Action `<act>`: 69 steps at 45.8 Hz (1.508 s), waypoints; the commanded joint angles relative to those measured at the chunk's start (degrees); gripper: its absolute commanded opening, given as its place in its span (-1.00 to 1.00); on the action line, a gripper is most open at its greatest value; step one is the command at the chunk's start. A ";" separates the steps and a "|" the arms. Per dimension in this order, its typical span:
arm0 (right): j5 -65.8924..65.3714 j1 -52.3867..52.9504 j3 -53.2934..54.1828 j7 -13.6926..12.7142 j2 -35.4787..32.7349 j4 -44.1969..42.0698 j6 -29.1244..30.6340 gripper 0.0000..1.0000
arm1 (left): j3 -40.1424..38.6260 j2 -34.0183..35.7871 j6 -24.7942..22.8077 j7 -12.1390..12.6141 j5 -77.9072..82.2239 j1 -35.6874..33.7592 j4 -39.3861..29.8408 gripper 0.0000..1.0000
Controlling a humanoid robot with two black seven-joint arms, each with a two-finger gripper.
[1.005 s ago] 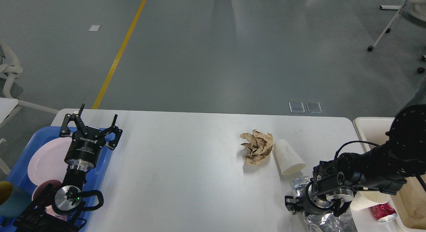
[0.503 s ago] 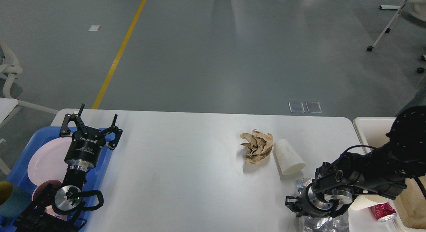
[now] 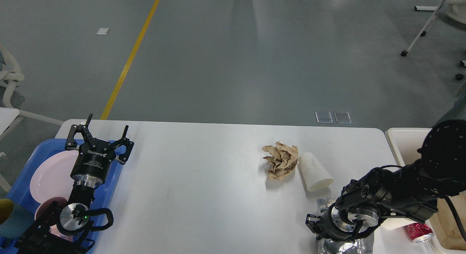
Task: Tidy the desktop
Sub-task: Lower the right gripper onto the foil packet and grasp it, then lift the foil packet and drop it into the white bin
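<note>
The white desktop [image 3: 200, 174] carries a crumpled brown paper ball [image 3: 280, 161], a white paper cup [image 3: 314, 172] lying on its side next to it, and a crushed clear plastic bottle [image 3: 325, 204] at the near right. My right gripper [image 3: 338, 236] points down onto the bottle. Its fingers are mostly hidden behind its own wrist, so I cannot tell whether it grips the bottle. My left gripper [image 3: 103, 128] is open and empty, held above the far right corner of the blue tray [image 3: 18, 188].
The blue tray holds a pink plate [image 3: 49, 174], a small pink bowl [image 3: 45, 206] and a teal cup [image 3: 9, 219]. A red can [image 3: 418, 233] and another white cup [image 3: 395, 223] lie under my right arm. A beige bin [image 3: 402, 141] stands past the table's right edge.
My right gripper has moved a little left and toward the near edge, lower over the bottle, and the bottle has bunched up under it. The left arm has not moved.
</note>
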 commanded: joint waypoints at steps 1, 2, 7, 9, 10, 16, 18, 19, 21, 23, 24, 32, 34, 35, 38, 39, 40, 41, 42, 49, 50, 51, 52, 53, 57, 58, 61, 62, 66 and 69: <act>1.50 0.70 0.27 0.10 -0.40 0.15 0.65 -1.00 | 0.00 0.00 0.00 0.00 0.00 0.00 0.00 0.92; 1.68 0.79 0.36 0.10 -0.40 0.23 0.74 -1.00 | 0.00 0.00 0.00 0.00 0.00 0.00 0.00 0.92; 2.38 2.11 0.27 0.10 -0.57 1.20 1.53 -1.00 | 0.00 0.00 0.00 0.00 0.00 0.00 0.00 0.92; 2.38 3.60 0.18 0.02 -1.27 2.34 2.93 -1.00 | 0.00 0.00 0.00 0.00 0.00 0.00 0.00 0.92; 2.38 4.47 0.18 0.01 -2.06 2.95 3.98 -1.00 | 0.00 0.00 0.00 0.00 0.00 0.00 0.00 0.92; 2.38 12.47 -0.34 -0.16 -7.34 6.91 12.94 -1.00 | 0.00 0.00 0.00 0.00 0.00 0.00 0.00 0.92; 2.38 15.37 -0.70 -0.25 -8.48 7.96 16.02 -1.00 | 0.00 0.00 0.00 0.00 0.00 0.00 0.00 0.92; 2.38 17.04 -0.87 -0.25 -9.09 8.49 17.60 -1.00 | 0.00 0.00 0.00 0.00 0.00 0.00 0.00 0.92; 2.47 20.29 -1.49 -0.25 -10.32 9.55 20.24 -1.00 | 0.00 0.00 0.00 0.00 0.00 0.00 0.00 0.92; 2.47 23.37 -2.71 -0.25 -11.12 10.34 22.53 -1.00 | 0.00 0.00 0.00 0.00 0.00 0.00 0.00 0.92; 2.47 24.86 -3.59 -0.25 -11.12 10.60 23.67 -1.00 | 0.00 0.00 0.00 0.00 0.00 0.00 0.00 0.92; 2.56 36.55 -9.83 -0.34 -10.59 12.62 32.46 -1.00 | 0.00 0.00 0.00 0.00 0.00 0.00 0.00 0.92; 2.56 39.71 -11.24 -0.34 -10.68 13.42 34.13 -1.00 | 0.00 0.00 0.00 0.00 0.00 0.00 0.00 0.92; 2.56 43.99 -13.59 -0.34 -10.68 14.55 36.05 -1.00 | 0.00 0.00 0.00 0.00 0.00 0.00 0.00 0.92; 2.56 49.64 -16.25 -0.34 -10.86 15.70 38.79 -1.00 | 0.00 0.00 0.00 0.00 0.00 0.00 0.00 0.92; 2.56 51.66 -16.95 -0.34 -11.03 16.23 39.58 -1.00 | 0.00 0.00 0.00 0.00 -0.09 0.00 0.00 0.92; 2.56 53.68 -17.65 -0.34 -11.12 16.84 40.28 -1.00 | 0.09 0.00 0.00 0.00 0.00 0.00 0.00 0.92; 2.56 55.70 -18.44 -0.34 -11.21 17.37 40.90 -1.00 | 0.09 0.00 0.00 0.00 0.00 0.00 0.00 0.92; 2.56 57.46 -19.23 -0.34 -11.21 17.90 41.34 -1.00 | 0.09 0.00 0.00 0.00 0.00 0.00 0.00 0.92; 2.56 66.18 -22.67 -0.34 -11.12 20.89 44.24 -1.00 | 0.00 0.00 0.00 0.00 0.00 0.00 0.00 0.92; 2.56 66.36 -22.84 -0.34 -11.12 20.89 44.25 -1.00 | 0.09 0.00 0.00 0.00 0.00 0.00 0.00 0.92; 2.56 66.45 -22.93 -0.34 -11.12 20.89 44.25 -1.00 | 0.09 0.00 0.00 -0.09 0.00 0.00 0.00 0.92; 2.56 66.45 -23.11 -0.34 -11.12 20.89 44.07 -1.00 | 0.09 0.00 0.00 -0.09 0.00 0.00 0.00 0.92; 2.56 66.45 -23.11 -0.34 -11.21 20.89 43.72 -1.00 | 0.09 0.00 0.00 0.00 0.00 0.00 0.00 0.92; 2.56 66.36 -23.28 -0.34 -11.38 20.63 42.93 -1.00 | 0.09 0.00 0.00 -0.09 0.00 0.00 0.00 0.92; 2.56 66.27 -23.37 -0.34 -11.56 20.54 42.67 -1.00 | 0.09 0.00 0.00 -0.09 0.00 0.00 0.00 0.92; 2.47 65.75 -24.69 -0.34 -12.79 19.84 41.35 -1.00 | 0.09 0.00 0.00 -0.09 0.00 0.00 0.00 0.92; 2.47 65.48 -25.30 -0.34 -13.40 19.31 40.91 -1.00 | 0.09 0.00 0.00 -0.09 0.00 0.00 0.00 0.92; 2.12 63.11 -27.50 -0.34 -16.21 16.15 38.54 -1.00 | 0.09 0.09 0.00 -0.09 0.00 0.00 0.00 0.92; 1.85 60.66 -29.61 -0.34 -19.02 13.25 36.43 -1.00 | 0.09 0.00 0.00 -0.09 0.00 0.00 0.00 0.92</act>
